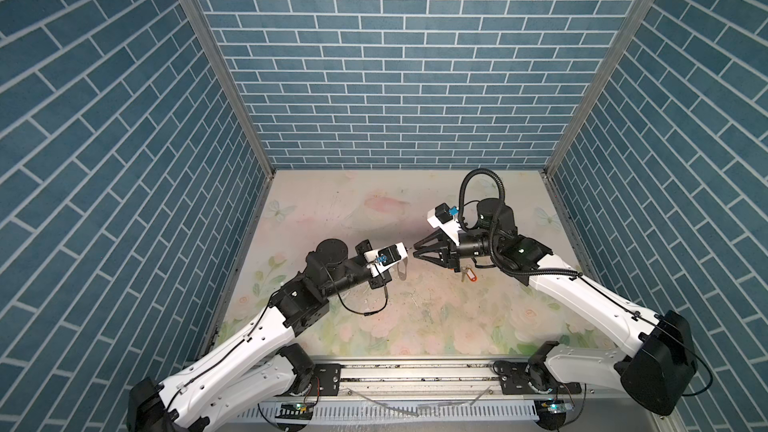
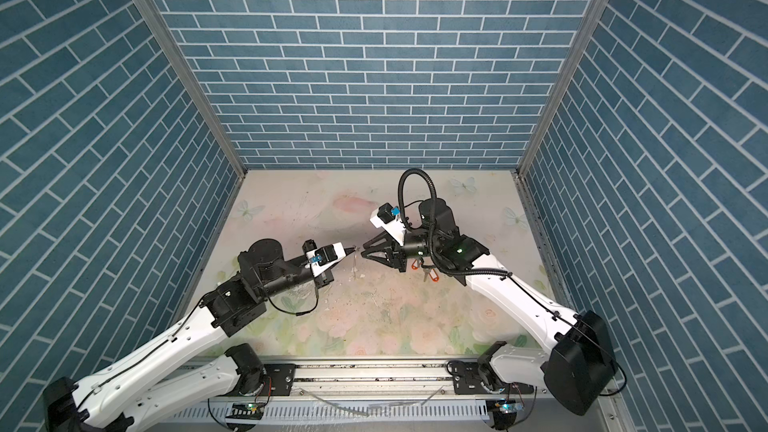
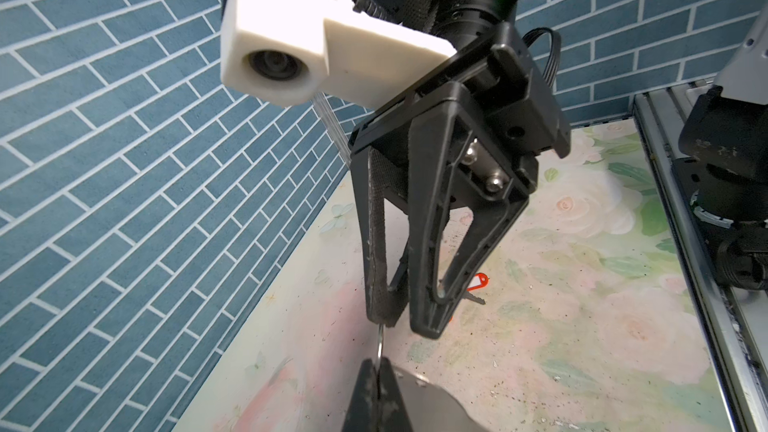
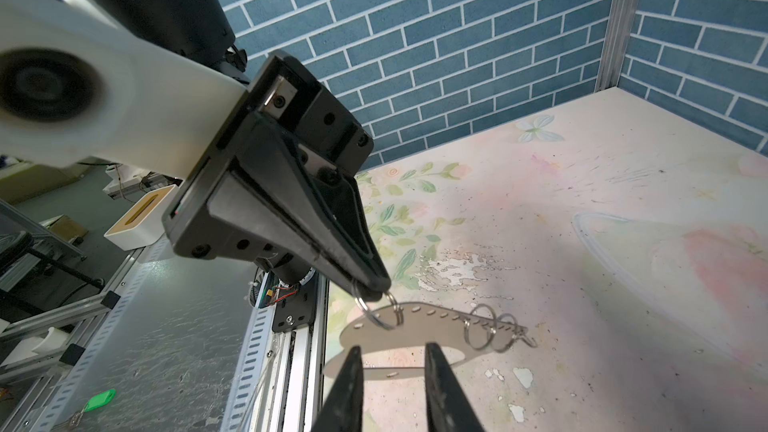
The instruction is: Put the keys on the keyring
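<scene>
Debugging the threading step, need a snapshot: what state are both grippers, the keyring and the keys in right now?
keyring: hanging by one of its silver rings, no key on it.
left gripper: shut, pinching that ring.
right gripper: open with a narrow gap, empty, tips close to the keyring.
keys: lying on the table, not threaded on any ring.
</scene>
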